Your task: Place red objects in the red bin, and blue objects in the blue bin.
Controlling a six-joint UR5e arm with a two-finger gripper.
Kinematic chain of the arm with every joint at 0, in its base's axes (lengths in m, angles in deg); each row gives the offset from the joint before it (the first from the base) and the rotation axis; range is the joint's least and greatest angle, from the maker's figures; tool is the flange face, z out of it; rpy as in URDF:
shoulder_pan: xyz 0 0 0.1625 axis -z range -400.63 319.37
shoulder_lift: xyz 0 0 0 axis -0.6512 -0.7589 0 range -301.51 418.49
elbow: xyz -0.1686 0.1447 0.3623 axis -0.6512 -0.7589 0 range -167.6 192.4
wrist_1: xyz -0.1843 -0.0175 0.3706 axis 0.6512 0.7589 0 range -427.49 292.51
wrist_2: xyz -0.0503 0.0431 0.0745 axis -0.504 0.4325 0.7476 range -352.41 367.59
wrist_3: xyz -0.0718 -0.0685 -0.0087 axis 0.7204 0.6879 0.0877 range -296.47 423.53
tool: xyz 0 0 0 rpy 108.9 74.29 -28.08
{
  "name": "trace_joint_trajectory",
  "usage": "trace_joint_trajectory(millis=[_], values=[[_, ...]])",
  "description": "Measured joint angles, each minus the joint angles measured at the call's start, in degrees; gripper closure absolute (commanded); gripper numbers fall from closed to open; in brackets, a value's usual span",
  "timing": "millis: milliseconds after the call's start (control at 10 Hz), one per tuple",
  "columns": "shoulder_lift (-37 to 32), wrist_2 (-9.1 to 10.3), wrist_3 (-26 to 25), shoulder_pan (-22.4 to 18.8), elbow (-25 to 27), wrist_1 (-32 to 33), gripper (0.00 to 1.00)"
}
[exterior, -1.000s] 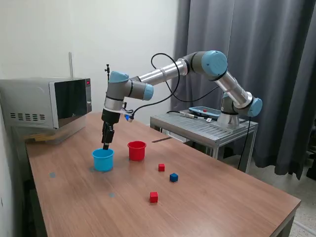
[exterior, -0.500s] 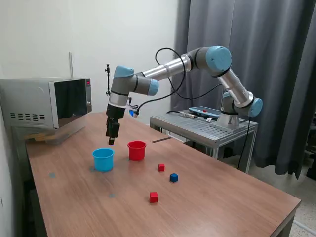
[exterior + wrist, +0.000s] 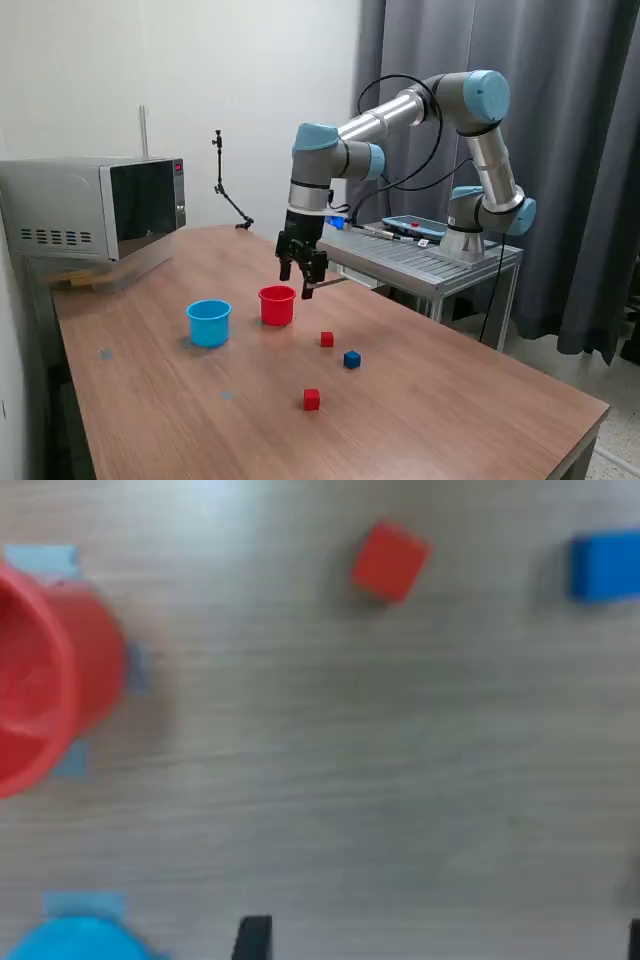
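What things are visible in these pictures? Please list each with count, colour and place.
Red cup: 1, red, on table beside blue cup.
Blue cup: 1, light blue, on the exterior view's left of red cup.
Red cubes: 2, red, on table, apart.
Blue cube: 1, dark blue, on the exterior view's right of the red cubes.
Microwave: 1, grey, table's far corner.
Table: 1, brown wood.
Cart: 1, grey metal, behind table.
Curtain: dark grey, background.
Gripper: 1, black, open, above table near red cup.
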Motion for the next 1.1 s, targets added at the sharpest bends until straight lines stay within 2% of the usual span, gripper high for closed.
trace_joint_trajectory(millis=[400,500,700,800,1100], values=[[-2.1,0.4,4.6,-6.4,4.0,-2.7,0.0],[-2.3,1.17,5.2,-7.5,5.9,-2.6,0.0],[-2.4,3.91,5.5,-8.3,9.6,-0.8,0.0],[-2.4,4.65,5.5,-8.3,10.9,0.1,0.0],[-1.6,5.25,4.8,-7.9,12.6,2.4,0.0]])
